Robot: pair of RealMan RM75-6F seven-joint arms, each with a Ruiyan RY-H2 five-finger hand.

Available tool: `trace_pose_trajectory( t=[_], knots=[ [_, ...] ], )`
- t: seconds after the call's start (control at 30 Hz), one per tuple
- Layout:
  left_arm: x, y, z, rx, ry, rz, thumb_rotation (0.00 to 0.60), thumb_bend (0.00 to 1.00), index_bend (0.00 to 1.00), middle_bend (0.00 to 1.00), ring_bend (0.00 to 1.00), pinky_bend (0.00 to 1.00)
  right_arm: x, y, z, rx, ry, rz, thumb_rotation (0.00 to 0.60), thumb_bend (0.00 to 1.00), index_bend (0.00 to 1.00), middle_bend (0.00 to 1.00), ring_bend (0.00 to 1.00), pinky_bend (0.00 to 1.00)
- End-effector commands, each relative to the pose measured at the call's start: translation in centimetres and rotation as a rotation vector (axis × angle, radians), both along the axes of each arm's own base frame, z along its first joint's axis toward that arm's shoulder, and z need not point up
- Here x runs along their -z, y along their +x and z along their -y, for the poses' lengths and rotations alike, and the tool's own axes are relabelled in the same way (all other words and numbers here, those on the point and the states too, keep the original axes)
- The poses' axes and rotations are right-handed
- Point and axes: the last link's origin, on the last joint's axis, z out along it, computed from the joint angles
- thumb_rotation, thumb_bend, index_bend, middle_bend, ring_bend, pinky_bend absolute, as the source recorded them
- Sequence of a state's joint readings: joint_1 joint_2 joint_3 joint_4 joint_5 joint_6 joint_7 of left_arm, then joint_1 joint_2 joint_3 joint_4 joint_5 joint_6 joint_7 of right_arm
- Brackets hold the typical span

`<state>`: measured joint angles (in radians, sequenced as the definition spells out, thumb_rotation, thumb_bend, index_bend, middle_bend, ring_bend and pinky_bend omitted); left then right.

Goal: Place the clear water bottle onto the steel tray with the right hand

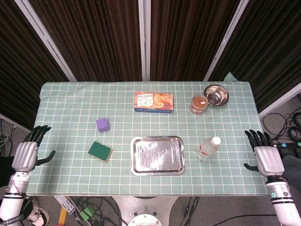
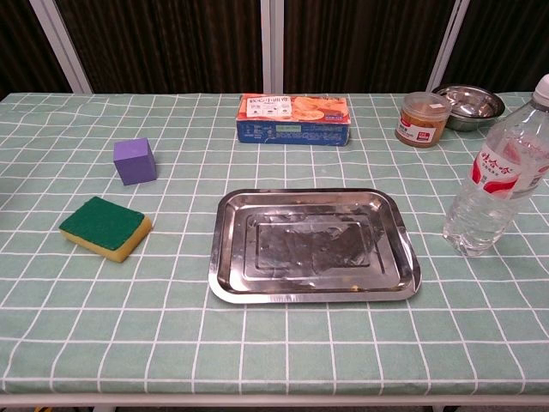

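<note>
Nothing was grasped yet: my right hand (image 1: 267,159) hung open off the bench's (image 1: 70,99) right edge, needing to reach the upright bottle (image 1: 208,148) beside the tray (image 1: 157,170).

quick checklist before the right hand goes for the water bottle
1. Right hand empty, fingers apart: ok.
2. Clear water bottle upright, cap on: ok.
3. Steel tray holds nothing that would block a bottle: ok.
4. Table between right hand and bottle free of things: ok.
5. Left hand at the left table edge, away from the tray: ok.
6. Bottle full or empty: cannot tell.
</note>
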<state>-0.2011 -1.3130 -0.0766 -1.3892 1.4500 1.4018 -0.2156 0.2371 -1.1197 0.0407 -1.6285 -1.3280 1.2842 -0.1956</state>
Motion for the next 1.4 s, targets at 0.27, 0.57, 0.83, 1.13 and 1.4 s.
trace_pose_trajectory(
  t=[0.27,0.57,0.83,1.13,1.4],
  knots=[
    [0.9,0.8,0.5,0.018,-0.022,-0.003,0.583,0.31,0.18,0.21,0.11,0.19,-0.6,-0.6,-0.6,0.044,0.027,0.159,0.6,0.0,0.0,0.05,0.0,0.0],
    [1.4,1.2,-0.1,0.032,-0.042,-0.004,0.588,0.31,0.18,0.21,0.11,0.19,1.1,-1.9,-0.1,0.191,0.159,1.042,0.6,0.0,0.0,0.06,0.0,0.0],
    [1.8,1.1,-0.3,0.057,-0.05,-0.013,0.6,0.31,0.19,0.21,0.11,0.19,4.7,-3.5,1.8,0.201,0.263,1.209,0.6,0.0,0.0,0.07,0.0,0.0],
    [1.3,0.2,-0.6,0.06,-0.027,-0.021,0.599,0.31,0.18,0.21,0.11,0.19,8.0,-0.9,3.5,0.102,0.389,1.189,0.6,0.0,0.0,0.07,0.0,0.0],
    [1.0,-0.4,-0.8,0.062,-0.019,-0.024,0.6,0.31,0.19,0.21,0.11,0.19,8.9,0.9,5.5,0.044,0.397,1.14,0.6,0.0,0.0,0.07,0.0,0.0]
  ],
)
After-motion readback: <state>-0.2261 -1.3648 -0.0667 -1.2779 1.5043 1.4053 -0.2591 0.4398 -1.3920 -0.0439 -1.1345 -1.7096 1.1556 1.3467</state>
